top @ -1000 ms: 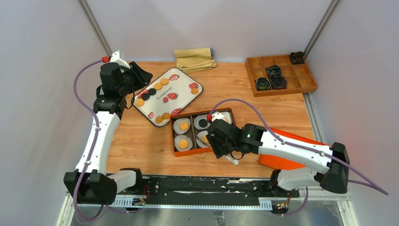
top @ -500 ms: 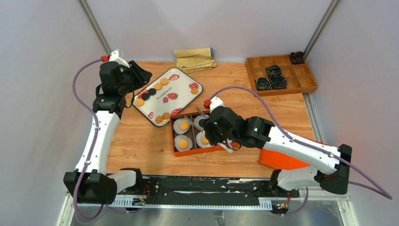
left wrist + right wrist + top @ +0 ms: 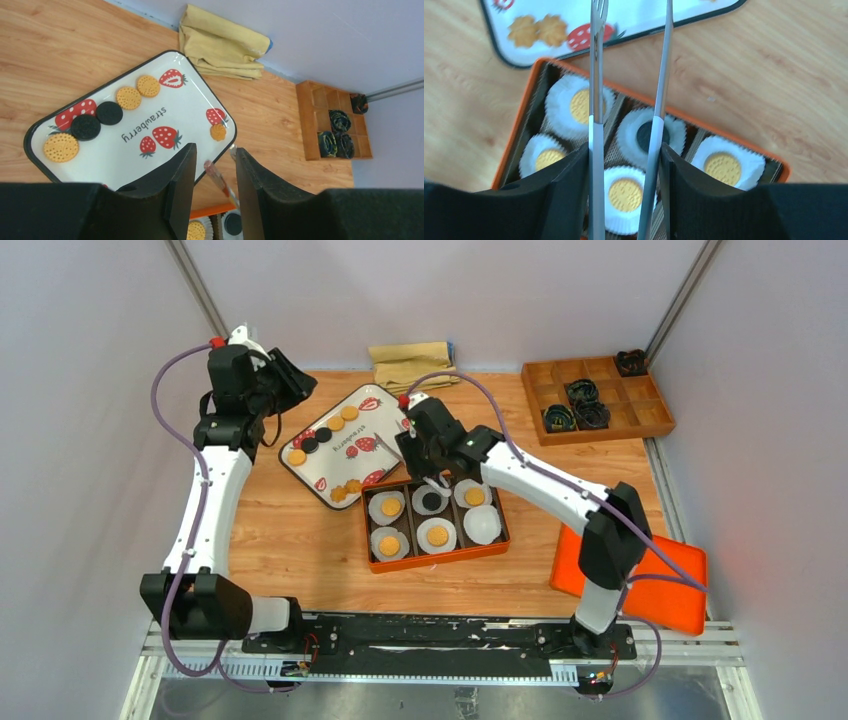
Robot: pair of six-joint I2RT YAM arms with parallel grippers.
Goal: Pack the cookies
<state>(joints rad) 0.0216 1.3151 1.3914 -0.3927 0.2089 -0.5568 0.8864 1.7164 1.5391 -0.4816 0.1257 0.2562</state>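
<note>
Golden and black cookies [image 3: 129,97] are seen on the strawberry tray [image 3: 192,107], beyond the left tool's [image 3: 215,152] parted fingers.

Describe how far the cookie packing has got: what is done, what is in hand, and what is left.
Done: five of the six paper cups in the orange box hold cookies, four golden and one black. In hand: the right gripper holds tongs over the box, with nothing between their tips. Left: one empty cup to fill; eight cookies lie on the strawberry tray.
</note>
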